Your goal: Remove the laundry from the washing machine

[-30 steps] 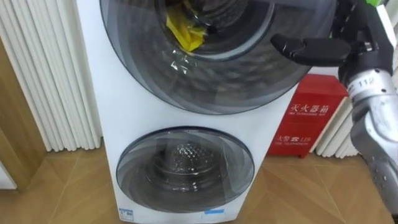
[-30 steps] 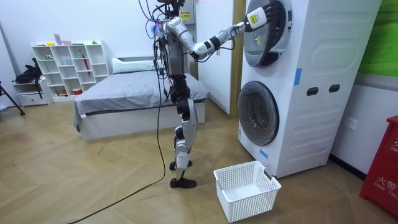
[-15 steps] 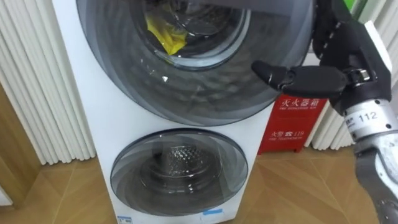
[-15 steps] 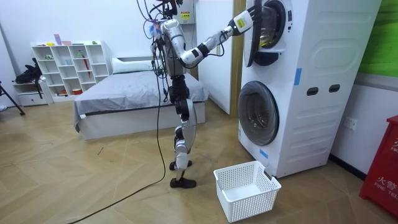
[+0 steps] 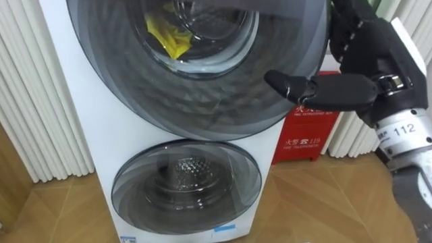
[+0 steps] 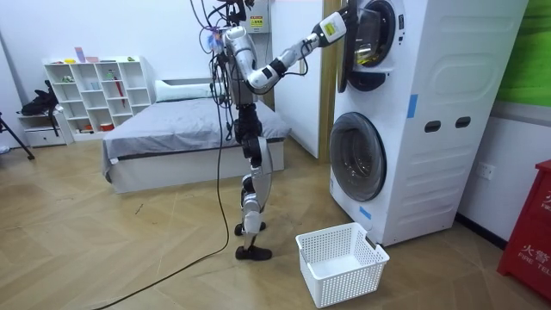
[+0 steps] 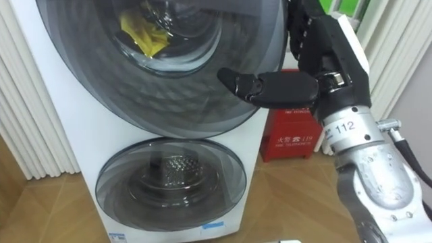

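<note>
Frame right: the right hand (image 7: 327,54) sits at the upper door (image 5: 202,101) rim; I cannot tell whether its fingers hook it. The yellow cloth (image 5: 162,35) lies in the drum, upper left. A slipping hold could let the door swing closed.

Eye views: head camera, close to washing machine (image 5: 115,142), facing its front, tilted slightly down. Upper door (image 5: 202,101) cut by top edge, lower door (image 5: 185,185) whole, strip of wood floor below. Right eye view set slightly rightward: same scene, red box (image 5: 304,138) and right hand (image 5: 378,61) sit further left. Room view: camera well off, side-on, takes in robot (all but its head), basket (image 6: 340,258), bed (image 6: 172,129). Shared with eye views: machine front, both doors, right hand at upper door.
</note>
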Available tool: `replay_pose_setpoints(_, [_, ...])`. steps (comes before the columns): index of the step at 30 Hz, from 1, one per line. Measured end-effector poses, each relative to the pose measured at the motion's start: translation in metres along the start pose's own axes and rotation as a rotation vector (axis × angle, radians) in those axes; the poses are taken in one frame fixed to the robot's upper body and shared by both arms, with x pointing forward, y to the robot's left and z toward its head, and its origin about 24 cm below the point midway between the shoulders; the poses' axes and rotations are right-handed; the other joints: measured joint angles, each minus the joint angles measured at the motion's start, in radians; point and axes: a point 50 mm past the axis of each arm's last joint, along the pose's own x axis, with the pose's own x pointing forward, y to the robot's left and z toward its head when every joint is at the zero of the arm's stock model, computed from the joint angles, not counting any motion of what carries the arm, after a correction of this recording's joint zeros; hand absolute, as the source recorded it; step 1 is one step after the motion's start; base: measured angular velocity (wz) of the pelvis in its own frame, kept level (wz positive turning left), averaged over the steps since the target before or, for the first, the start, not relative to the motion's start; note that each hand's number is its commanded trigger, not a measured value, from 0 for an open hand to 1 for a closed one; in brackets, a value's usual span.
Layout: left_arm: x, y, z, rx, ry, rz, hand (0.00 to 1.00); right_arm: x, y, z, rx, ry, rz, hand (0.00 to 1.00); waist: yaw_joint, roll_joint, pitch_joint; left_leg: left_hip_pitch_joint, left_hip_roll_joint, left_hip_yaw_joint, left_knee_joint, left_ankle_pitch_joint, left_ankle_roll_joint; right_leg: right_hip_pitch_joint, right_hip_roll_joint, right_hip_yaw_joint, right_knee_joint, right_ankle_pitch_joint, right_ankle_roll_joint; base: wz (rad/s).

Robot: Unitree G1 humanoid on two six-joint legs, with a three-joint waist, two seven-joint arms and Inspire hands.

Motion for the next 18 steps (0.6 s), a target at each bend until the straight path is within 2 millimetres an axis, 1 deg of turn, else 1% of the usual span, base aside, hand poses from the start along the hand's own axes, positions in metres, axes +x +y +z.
replay_pose_setpoints(3, [0.0, 0.0, 0.0, -0.001, -0.005, 0.0, 0.0, 0.0, 0.002, 0.005, 0.002, -0.02, 0.014, 0.0, 0.001, -0.001, 0.0006, 0.002, 0.001, 0.004, -0.001, 0.0, 0.0, 0.0, 0.001, -0.001, -0.001, 0.0, 0.0, -0.04])
replay_pose_setpoints(7, [0.0, 0.0, 0.0, -0.003, -0.008, 0.0, 0.0, 0.0, 0.004, 0.006, 0.018, -0.026, 0.03, 0.0, 0.004, -0.002, 0.0009, 0.003, 0.003, 0.011, -0.002, 0.0, -0.001, -0.006, 0.001, 0.002, 0.0, 0.0, 0.0, -0.08])
replay_pose_setpoints(12, [0.001, 0.003, -0.001, -0.005, 0.001, 0.01, 0.0, -0.001, 0.009, 0.008, 0.168, -0.044, 0.048, 0.0, 0.005, -0.002, 0.0009, 0.0, 0.011, 0.017, -0.014, 0.001, -0.003, -0.017, 0.006, 0.008, 0.0, 0.004, -0.006, -0.12])
replay_pose_setpoints(16, [0.001, 0.003, -0.003, 0.009, 0.004, 0.006, 0.0, -0.001, 0.014, 0.006, 0.264, -0.05, 0.05, 0.0, 0.009, -0.002, 0.0012, 0.003, 0.011, 0.021, -0.013, 0.002, -0.008, -0.017, 0.009, 0.006, 0.0, 0.007, -0.011, -0.09])
replay_pose_setpoints(17, [0.001, 0.002, -0.002, 0.018, 0.005, 0.004, 0.0, -0.001, 0.017, 0.004, 0.315, -0.052, 0.048, 0.0, 0.01, -0.001, 0.0013, 0.003, 0.019, 0.021, -0.012, 0.002, -0.011, -0.017, 0.009, 0.005, 0.0, 0.007, -0.012, -0.08])
replay_pose_setpoints(18, [0.001, 0.002, -0.002, 0.026, 0.012, 0.003, 0.0, -0.003, 0.019, 0.001, 0.395, -0.059, 0.036, 0.0, 0.012, -0.001, 0.0016, 0.003, 0.021, 0.021, -0.009, 0.002, -0.015, -0.016, 0.012, 0.004, -0.001, 0.009, -0.015, -0.05])
